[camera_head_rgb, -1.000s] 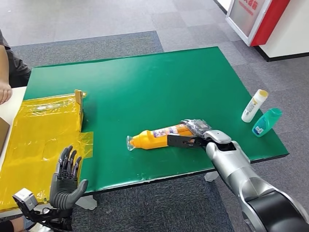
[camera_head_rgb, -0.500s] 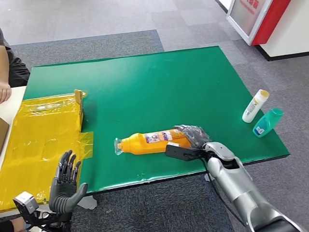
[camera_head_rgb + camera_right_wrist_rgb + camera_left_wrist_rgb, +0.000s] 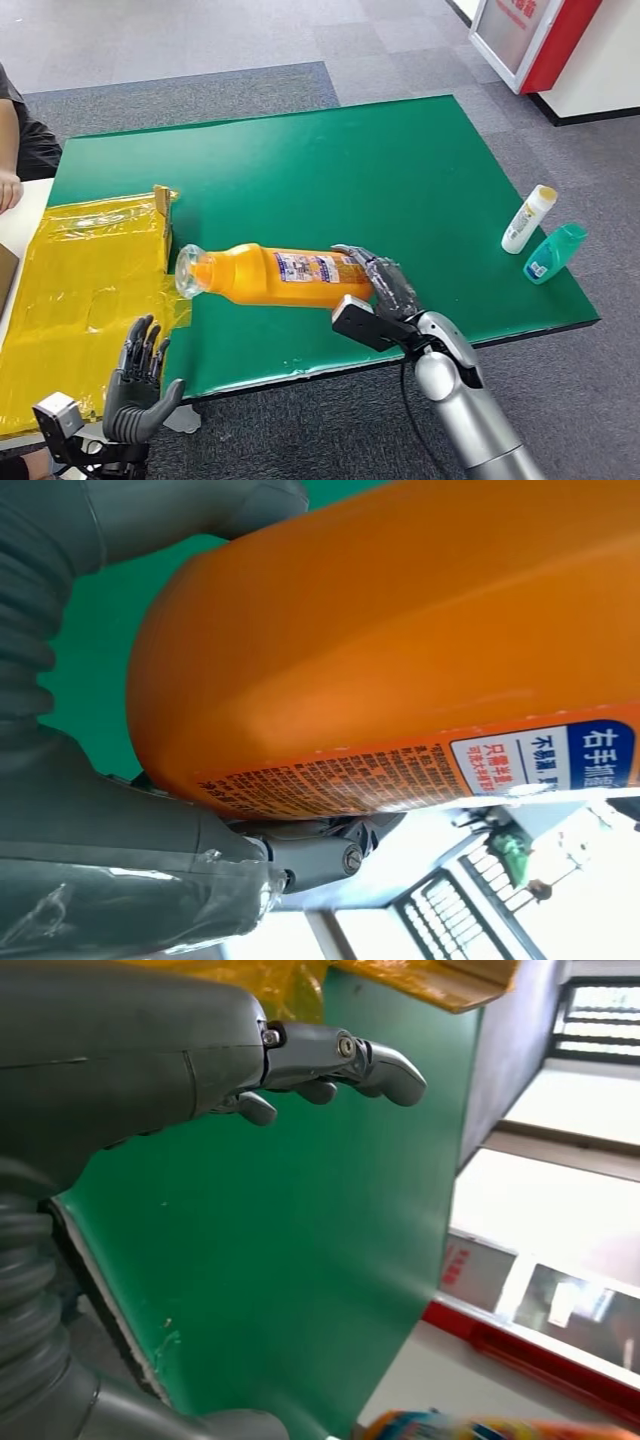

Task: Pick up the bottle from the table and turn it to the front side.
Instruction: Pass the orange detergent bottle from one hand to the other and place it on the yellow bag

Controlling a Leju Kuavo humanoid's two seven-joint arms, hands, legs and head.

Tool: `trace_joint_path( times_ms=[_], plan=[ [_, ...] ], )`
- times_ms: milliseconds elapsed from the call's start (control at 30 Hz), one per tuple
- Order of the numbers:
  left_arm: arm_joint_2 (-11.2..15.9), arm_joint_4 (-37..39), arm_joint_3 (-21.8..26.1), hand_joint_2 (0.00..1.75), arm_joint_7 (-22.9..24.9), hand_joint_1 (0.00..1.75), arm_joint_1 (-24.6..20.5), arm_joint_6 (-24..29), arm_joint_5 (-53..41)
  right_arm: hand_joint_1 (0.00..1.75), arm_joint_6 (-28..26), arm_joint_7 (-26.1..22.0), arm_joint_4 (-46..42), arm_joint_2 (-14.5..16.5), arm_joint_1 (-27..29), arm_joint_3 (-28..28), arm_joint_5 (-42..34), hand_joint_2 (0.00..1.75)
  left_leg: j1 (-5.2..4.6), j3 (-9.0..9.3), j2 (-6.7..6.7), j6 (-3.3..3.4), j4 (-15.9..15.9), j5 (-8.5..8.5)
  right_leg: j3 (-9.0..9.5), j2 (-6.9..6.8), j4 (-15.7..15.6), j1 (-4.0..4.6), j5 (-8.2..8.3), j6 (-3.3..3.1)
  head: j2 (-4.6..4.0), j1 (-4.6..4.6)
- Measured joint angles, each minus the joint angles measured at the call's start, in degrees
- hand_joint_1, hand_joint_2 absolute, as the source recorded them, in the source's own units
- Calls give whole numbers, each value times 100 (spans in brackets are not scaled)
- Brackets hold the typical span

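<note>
- Now, the orange bottle [image 3: 279,276] is lifted off the green table [image 3: 317,170], lying roughly horizontal, cap end toward the robot's left, near the yellow plastic sheet [image 3: 75,280].
- Right hand [image 3: 377,300] grips the bottle at its base end; fingers wrapped round it w/ thumb underneath. Right wrist view: orange body [image 3: 392,640] pressed against the palm, printed label [image 3: 528,760] facing the cam.
- Label strip (blue/white/red print) visible along the bottle's side in the head view.
- Left hand [image 3: 140,385] is low at the near-left table edge, holding nothing, fingers spread & pointing up. Left wrist view: fingers [image 3: 355,1060] extended over the green surface, apart from everything.
- Small brown cardboard piece [image 3: 162,215] stands upright at the edge of the yellow sheet, just beside the bottle's cap end; contact can't be told.
- White bottle w/ yellow cap [image 3: 528,218] & teal bottle [image 3: 555,252] stand side by side near the table's right edge, well apart from the orange one.
- A person's arm [image 3: 11,180] at far left edge.
- Red & white sign [image 3: 528,40] on the floor beyond the table.
</note>
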Motion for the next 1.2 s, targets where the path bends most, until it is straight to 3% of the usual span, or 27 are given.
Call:
trace_joint_path(
  times_ms=[167,300,433,700,833,1033,1200],
  plan=[
    [-37,2,10,175,700,0,-146,-80,195,175,83,-385,-134,640,260,-51,-469,175,6,0,1,-5,-1,0,-4,1,1,9,-3,-7,0,-1],
    [0,3,-191,175,1037,0,-385,-141,571,175,-96,-651,56,959,324,63,-504,175,8,0,1,-6,0,2,-2,1,1,9,-3,-7,0,0],
    [112,3,-595,175,1311,0,-637,-136,881,175,-185,-798,306,1115,332,239,-538,175,6,-1,0,-5,0,3,1,1,1,6,0,-4,0,1],
    [341,3,-1186,175,1351,0,-968,-210,1120,175,-320,-937,653,1178,307,619,-501,175,5,-1,0,-5,0,3,-1,1,1,7,-1,-4,0,0],
    [608,3,-1581,175,1347,0,-1199,-279,1206,175,-444,-914,894,1195,241,774,-502,175,6,0,1,-8,0,4,-3,1,1,8,0,-6,0,-1],
    [1282,7,-2457,175,1325,0,-1657,-422,1094,175,-641,-866,1534,1222,-24,920,-317,175,7,-1,1,-14,0,10,-3,1,3,9,4,-11,0,1],
    [1709,7,-2890,175,1257,0,-1870,-420,964,175,-692,-892,1879,1243,-150,955,-285,175,6,-1,1,-14,0,11,-4,1,3,9,6,-13,0,-1]
  ],
)
